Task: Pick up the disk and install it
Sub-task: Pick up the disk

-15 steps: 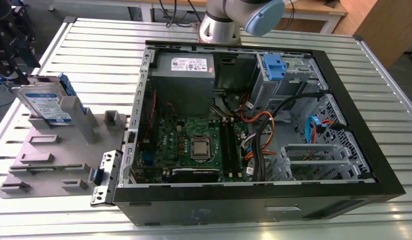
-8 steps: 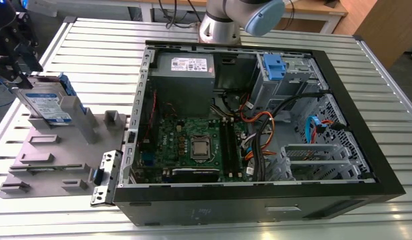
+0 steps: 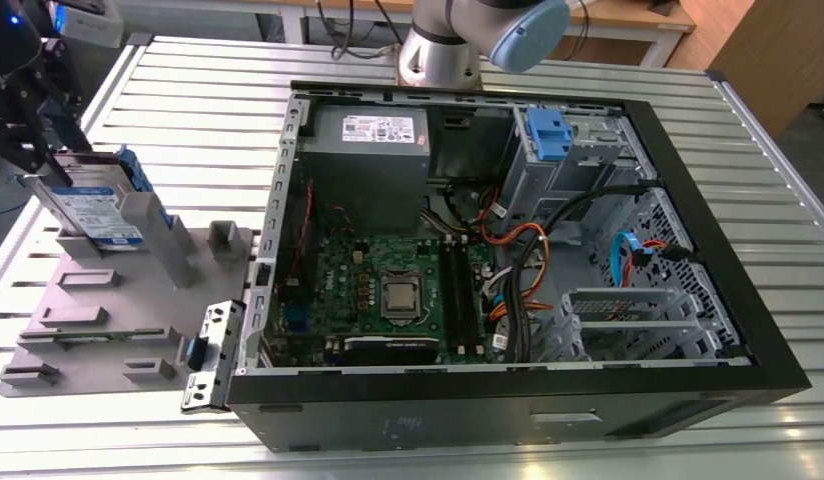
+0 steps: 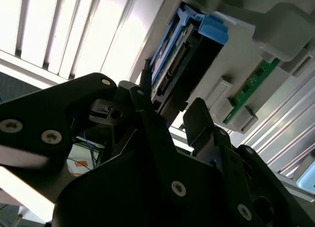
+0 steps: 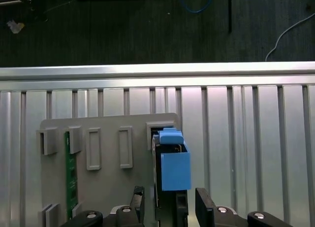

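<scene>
The disk (image 3: pixel 99 212), silver-grey with a white-and-blue label and a blue bracket, stands on edge in a slot of the grey fixture plate (image 3: pixel 112 320) at the exterior view's left. My gripper (image 3: pixel 36 150) hangs just above and behind it. In the first wrist view the disk (image 5: pixel 172 165) is edge-on, and my gripper (image 5: pixel 170 207) is open with one finger (image 5: pixel 138 200) on each side of it. In the second wrist view the disk (image 4: pixel 172 64) lies just past the tips of my gripper (image 4: pixel 170 106). I see no contact.
The open computer case (image 3: pixel 772 370) lies on the slatted metal table (image 3: pixel 199 90), with an empty drive cage (image 3: pixel 626 320), a blue latch (image 3: pixel 548 135) and a grey power supply (image 3: pixel 372 130) inside. A green memory stick (image 5: pixel 71 173) stands in another slot of the fixture.
</scene>
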`<action>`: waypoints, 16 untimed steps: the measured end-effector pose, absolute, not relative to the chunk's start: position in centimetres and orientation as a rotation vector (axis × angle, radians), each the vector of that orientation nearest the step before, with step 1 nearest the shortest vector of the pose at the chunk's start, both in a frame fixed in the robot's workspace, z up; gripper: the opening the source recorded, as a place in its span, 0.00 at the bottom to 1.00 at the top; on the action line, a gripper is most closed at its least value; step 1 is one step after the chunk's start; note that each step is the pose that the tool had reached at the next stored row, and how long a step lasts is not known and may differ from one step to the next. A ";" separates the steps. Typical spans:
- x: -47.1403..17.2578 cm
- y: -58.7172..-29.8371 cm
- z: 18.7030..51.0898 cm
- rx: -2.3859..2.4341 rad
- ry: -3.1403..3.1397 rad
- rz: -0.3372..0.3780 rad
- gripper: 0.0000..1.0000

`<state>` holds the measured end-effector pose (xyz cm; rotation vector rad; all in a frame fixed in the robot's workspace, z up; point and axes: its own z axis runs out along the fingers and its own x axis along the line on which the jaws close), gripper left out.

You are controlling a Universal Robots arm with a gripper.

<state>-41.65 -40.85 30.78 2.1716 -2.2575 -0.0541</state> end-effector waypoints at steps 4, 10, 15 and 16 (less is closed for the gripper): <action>-41.7 -40.9 30.1 2.176 -2.253 -0.054 0.53; -41.7 -40.9 29.8 2.179 -2.250 -0.054 0.53; -41.7 -40.9 30.0 2.180 -2.249 -0.054 0.53; -41.7 -40.9 30.0 2.181 -2.249 -0.054 0.53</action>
